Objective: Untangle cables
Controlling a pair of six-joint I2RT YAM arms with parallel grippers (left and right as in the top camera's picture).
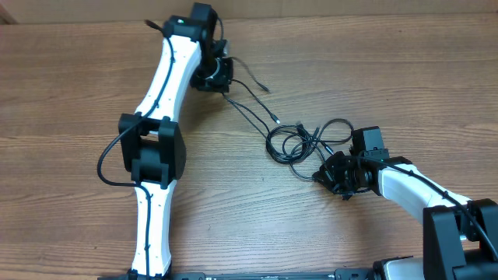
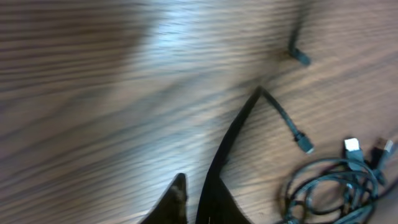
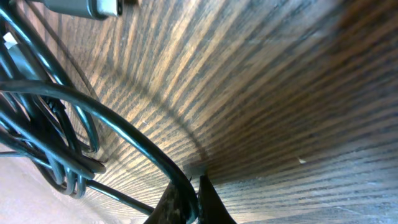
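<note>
The cables (image 1: 299, 140) are thin black cords knotted in loops at the table's middle right. Two strands run up left to my left gripper (image 1: 224, 84) at the far side. In the left wrist view that gripper (image 2: 198, 199) is closed on one strand (image 2: 280, 115), which bends and ends in a small plug. The tangle (image 2: 329, 193) lies at the lower right of that view. My right gripper (image 1: 323, 175) sits at the tangle's lower right edge. In the right wrist view it (image 3: 194, 199) is shut on a cord (image 3: 124, 127) that arcs out of the loops (image 3: 43, 124).
The wooden table (image 1: 78, 78) carries everything. My left arm (image 1: 156, 148) stretches from the front edge up to the far side. A second loose plug (image 2: 300, 57) lies apart from the tangle. A silver connector (image 2: 352, 147) sits at the tangle's top.
</note>
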